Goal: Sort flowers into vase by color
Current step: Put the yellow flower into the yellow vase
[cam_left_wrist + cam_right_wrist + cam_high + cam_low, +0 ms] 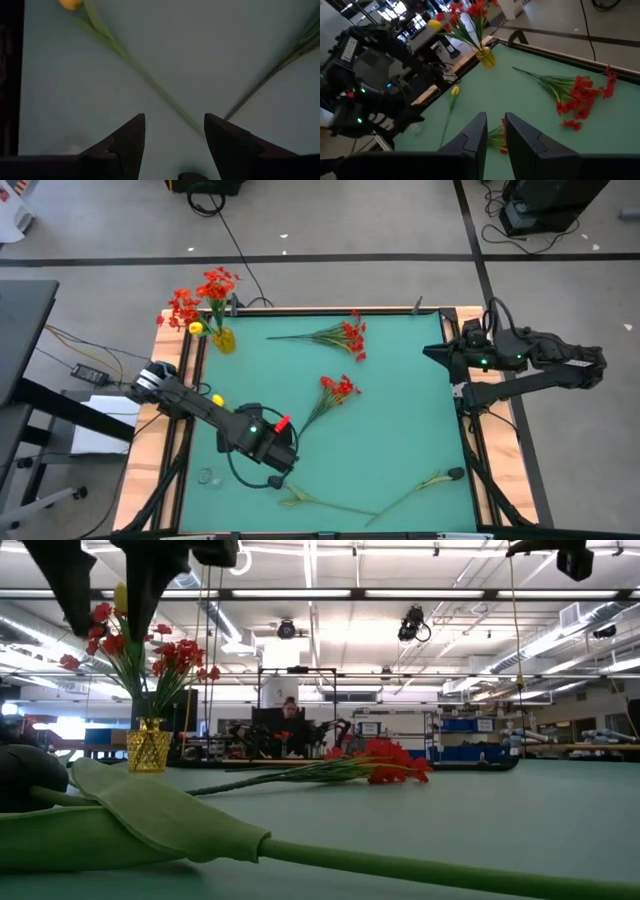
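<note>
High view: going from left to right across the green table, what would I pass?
Yellow vase holding flowers → left end effector over the left-middle of the table → loose red spray mid-table → right end effector at the right edge.

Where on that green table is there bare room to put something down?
Bare mat lies between the middle red spray and the right arm's side, and left of the far red spray. Crowded: the yellow vase corner and the near edge, and the spot where the left gripper hovers over a yellow-flower stem.
</note>
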You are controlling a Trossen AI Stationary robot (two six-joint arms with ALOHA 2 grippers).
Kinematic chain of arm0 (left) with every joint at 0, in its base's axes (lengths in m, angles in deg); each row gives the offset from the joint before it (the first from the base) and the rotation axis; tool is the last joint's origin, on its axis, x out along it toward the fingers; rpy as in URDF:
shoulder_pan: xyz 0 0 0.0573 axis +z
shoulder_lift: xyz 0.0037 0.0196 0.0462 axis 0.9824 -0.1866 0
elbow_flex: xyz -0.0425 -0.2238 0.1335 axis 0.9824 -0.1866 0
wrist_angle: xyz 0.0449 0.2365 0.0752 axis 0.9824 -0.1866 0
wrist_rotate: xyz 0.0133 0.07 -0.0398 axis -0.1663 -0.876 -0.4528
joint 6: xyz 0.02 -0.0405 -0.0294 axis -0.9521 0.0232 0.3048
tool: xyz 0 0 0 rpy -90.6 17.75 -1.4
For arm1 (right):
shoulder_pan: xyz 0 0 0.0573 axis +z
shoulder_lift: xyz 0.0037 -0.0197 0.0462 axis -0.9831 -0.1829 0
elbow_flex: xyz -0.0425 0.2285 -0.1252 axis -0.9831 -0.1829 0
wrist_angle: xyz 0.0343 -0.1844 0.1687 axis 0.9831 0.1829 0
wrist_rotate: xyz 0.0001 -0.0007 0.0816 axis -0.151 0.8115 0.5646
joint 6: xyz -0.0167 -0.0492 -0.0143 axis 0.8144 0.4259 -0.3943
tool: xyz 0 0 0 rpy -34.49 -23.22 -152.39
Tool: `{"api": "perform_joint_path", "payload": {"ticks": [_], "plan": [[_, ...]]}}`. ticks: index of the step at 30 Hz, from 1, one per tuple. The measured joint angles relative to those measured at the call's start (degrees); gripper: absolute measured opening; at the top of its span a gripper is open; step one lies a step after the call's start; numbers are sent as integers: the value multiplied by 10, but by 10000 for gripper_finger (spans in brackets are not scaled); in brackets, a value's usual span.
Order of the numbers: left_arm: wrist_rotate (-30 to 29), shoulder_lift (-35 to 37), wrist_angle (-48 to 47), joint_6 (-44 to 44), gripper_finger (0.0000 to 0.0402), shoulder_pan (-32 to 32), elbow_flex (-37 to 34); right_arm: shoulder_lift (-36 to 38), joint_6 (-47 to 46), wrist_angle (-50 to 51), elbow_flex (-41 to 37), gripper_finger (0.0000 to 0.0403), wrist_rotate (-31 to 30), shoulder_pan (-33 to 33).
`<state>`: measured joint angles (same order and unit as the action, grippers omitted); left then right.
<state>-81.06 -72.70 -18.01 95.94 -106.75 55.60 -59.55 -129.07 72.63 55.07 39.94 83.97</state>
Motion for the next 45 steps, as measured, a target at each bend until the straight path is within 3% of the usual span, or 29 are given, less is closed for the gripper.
{"api": "perform_joint_path", "payload": {"ticks": [4, 10, 19, 23, 27, 32, 35, 40, 45], "plan": [[24, -17, 26, -30, 208, 3, 0, 1, 0, -1, 0, 77, 0, 0], [137, -20, 100, -213, 208, 42, 0, 2, 0, 0, 0, 77, 0, 0], [134, -20, 84, -490, 208, 174, 0, 3, -18, 0, 0, 77, 4, 0], [115, -16, -1, -596, 208, 246, 0, 3, -30, 0, 0, 77, 8, 0], [82, 28, -56, -646, 208, 299, 0, 3, -33, 2, 0, 77, 28, 0], [27, 133, -56, -610, 208, 316, 0, 3, -60, 42, 0, 77, 32, 0], [10, 207, -52, -551, 208, 302, -47, 3, -65, 55, 0, 77, 31, 0], [30, 335, -31, -346, 208, 235, -209, 6, -66, 56, 0, 77, 32, 0], [29, 394, 93, -128, 208, 159, -335, 7, -65, 56, 0, 77, 29, 0]]}}
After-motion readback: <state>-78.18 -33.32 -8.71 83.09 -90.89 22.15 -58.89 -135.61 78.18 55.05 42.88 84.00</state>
